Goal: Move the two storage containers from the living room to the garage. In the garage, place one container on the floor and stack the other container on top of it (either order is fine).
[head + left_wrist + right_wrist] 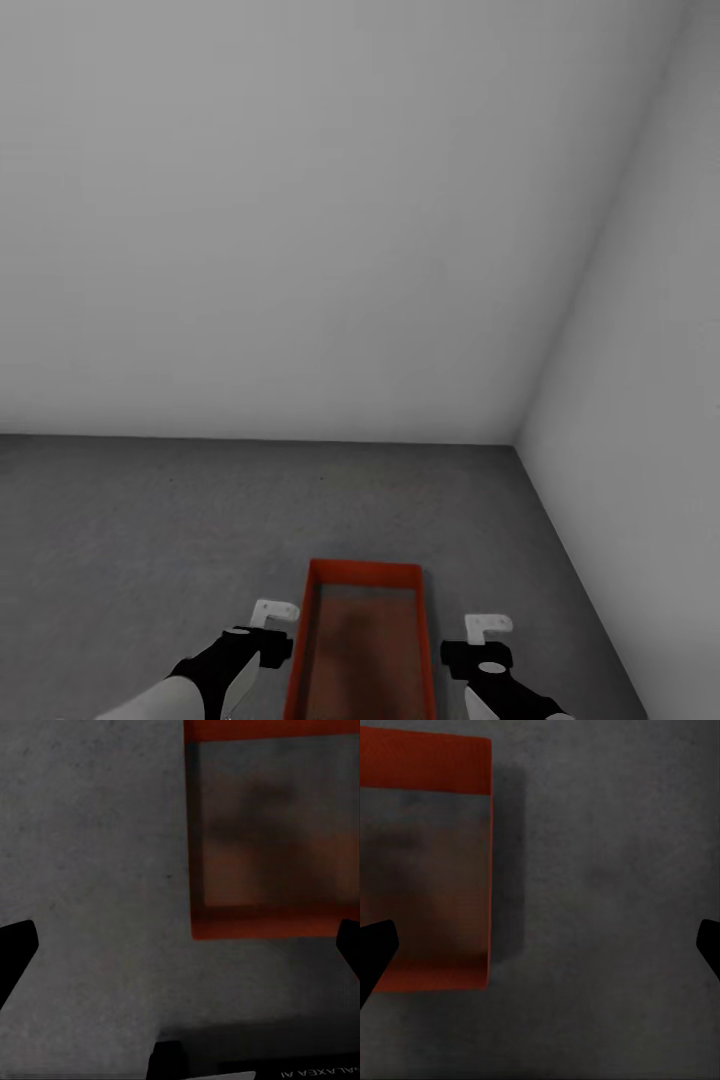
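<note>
An orange-red storage container is sitting on the dark grey concrete floor of the garage, near the corner where two pale grey walls are meeting. The left claw and the right claw are hovering on either side of it — not touching it. Both claws are spread wide, gripping nothing; in the wrist views, floor is showing between their fingertips.
</note>
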